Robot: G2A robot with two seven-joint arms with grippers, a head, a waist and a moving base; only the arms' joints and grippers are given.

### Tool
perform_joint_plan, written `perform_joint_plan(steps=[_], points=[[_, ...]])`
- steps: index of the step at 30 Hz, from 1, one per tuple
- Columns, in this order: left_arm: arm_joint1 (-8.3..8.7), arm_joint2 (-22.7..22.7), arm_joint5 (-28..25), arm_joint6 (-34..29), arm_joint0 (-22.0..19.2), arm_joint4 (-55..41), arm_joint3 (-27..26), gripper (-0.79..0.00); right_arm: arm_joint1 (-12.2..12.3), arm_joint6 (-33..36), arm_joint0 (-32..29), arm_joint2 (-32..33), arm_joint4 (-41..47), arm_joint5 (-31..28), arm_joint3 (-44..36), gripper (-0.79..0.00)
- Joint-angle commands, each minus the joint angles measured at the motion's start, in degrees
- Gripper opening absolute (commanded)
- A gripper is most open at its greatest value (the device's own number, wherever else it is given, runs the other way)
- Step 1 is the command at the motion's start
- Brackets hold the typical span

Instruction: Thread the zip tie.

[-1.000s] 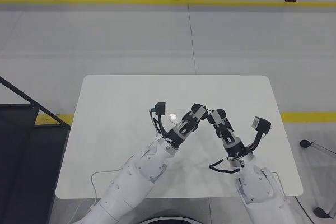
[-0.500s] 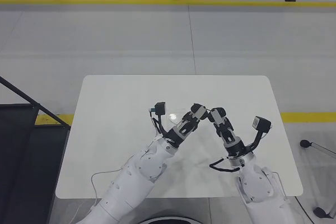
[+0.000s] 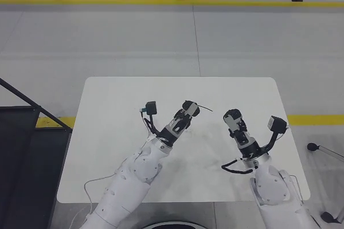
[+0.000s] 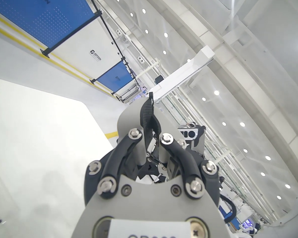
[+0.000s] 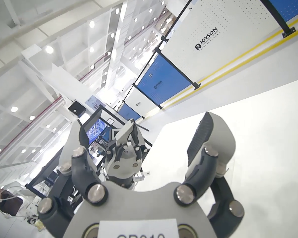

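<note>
left gripper (image 3: 189, 106) angled up over the middle of the table (image 3: 114, 97), pinching the zip tie (image 3: 204, 108); right gripper (image 3: 233, 117) nearer the right edge, spread wide.

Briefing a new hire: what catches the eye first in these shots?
Both arms are raised over the white table, with their grippers apart. The left gripper is shut on a thin black zip tie, whose free end pokes out toward the right gripper. The right gripper is open and empty.
</note>
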Motion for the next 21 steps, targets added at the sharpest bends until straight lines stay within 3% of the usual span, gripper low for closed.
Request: perform_joint_plan(steps=[1, 12, 21], points=[[0.66, -3.0, 0.2, -0.9, 1.5, 0.2, -1.7, -0.785, 0.2, 2.1, 0.1, 0.7, 2.0, 0.0, 0.0, 0.0], [3.77, -19.8, 1.8, -1.6, 15.1, 1.6, -14.7, -0.785, 0.2, 3.3, 0.4, 0.1, 0.4, -0.8, -0.9, 0.0], [4.79, -27.8, 1.4, -0.4, 22.9, -0.9, -19.0, -0.785, -0.3, 9.4, 8.7, -8.7, -21.3, 2.4, -3.7, 0.0]])
